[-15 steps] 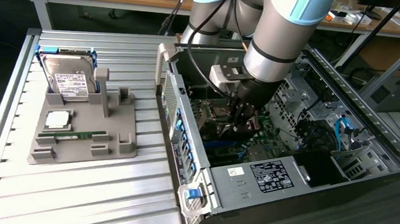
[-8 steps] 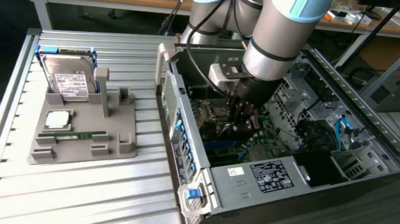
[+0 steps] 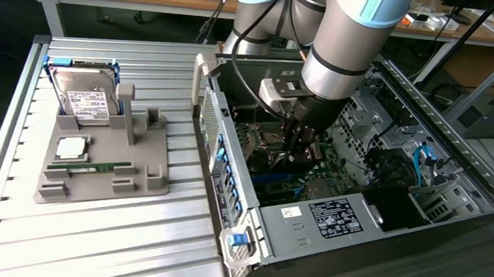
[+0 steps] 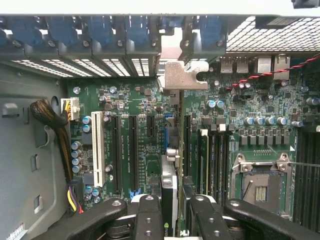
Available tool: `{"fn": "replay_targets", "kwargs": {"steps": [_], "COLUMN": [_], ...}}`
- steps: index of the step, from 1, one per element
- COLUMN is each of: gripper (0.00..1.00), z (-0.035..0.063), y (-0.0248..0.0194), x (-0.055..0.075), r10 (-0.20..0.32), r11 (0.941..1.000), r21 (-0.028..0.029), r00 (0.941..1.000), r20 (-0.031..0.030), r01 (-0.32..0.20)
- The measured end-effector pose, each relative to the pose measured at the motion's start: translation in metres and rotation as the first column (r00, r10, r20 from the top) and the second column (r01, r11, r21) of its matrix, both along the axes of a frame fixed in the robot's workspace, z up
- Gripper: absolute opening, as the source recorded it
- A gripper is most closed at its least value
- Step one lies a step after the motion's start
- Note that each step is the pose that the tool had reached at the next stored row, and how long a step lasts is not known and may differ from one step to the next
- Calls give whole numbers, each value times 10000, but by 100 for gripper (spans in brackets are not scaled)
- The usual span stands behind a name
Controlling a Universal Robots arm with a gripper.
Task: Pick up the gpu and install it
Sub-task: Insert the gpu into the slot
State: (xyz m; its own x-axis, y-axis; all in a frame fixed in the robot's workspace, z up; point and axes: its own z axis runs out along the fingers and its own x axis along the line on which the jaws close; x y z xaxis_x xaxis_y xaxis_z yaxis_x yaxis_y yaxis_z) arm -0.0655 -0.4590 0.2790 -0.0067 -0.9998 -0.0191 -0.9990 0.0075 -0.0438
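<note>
The gpu [image 4: 171, 165] is seen edge-on, a thin card between my two black fingers [image 4: 149, 217], with its silvery metal bracket [image 4: 182, 76] up against the case's rear slot openings. My gripper [image 4: 170, 212] is shut on it. In the exterior view my gripper [image 3: 302, 156] reaches down inside the open computer case [image 3: 227, 176], low over the green motherboard [image 3: 335, 176], and the card below the fingers is mostly hidden. In the wrist view the card stands over the motherboard's slot area [image 4: 150, 150], between the black expansion slots and the memory slots.
A grey holder tray [image 3: 99, 168] on the slatted table at the exterior view's left carries a hard drive [image 3: 87, 96], a green memory stick [image 3: 91, 166] and a small silver chip [image 3: 71, 146]. The power supply [image 3: 337, 218], cables and case walls close in around the gripper.
</note>
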Motion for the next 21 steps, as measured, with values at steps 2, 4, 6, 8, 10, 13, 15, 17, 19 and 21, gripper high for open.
{"fn": "replay_targets", "kwargs": {"steps": [2,4,6,8,10,13,15,17,19,21], "gripper": [27,27,27,27,27,27,27,27,27,27], "z": [3,10,10,10,10,11,8,5,4,4], "y": [0,0,1,0,0,0,0,0,1,0], "x": [17,31,76,135,176,181,180,179,179,179], "r10": [-2,-1,-1,-2,-1,0,0,0,0,1], "r11": [10000,10000,10000,10000,10000,10000,10000,10000,10000,10000], "r21": [-1,-1,0,-1,0,-1,-1,-1,-1,-1], "r00": [10000,10000,10000,10000,10000,10000,9997,9979,9969,9969], "r20": [-1,-1,-9,-28,-37,-38,251,644,782,788], "r01": [2,1,1,2,1,0,0,0,0,-1]}}
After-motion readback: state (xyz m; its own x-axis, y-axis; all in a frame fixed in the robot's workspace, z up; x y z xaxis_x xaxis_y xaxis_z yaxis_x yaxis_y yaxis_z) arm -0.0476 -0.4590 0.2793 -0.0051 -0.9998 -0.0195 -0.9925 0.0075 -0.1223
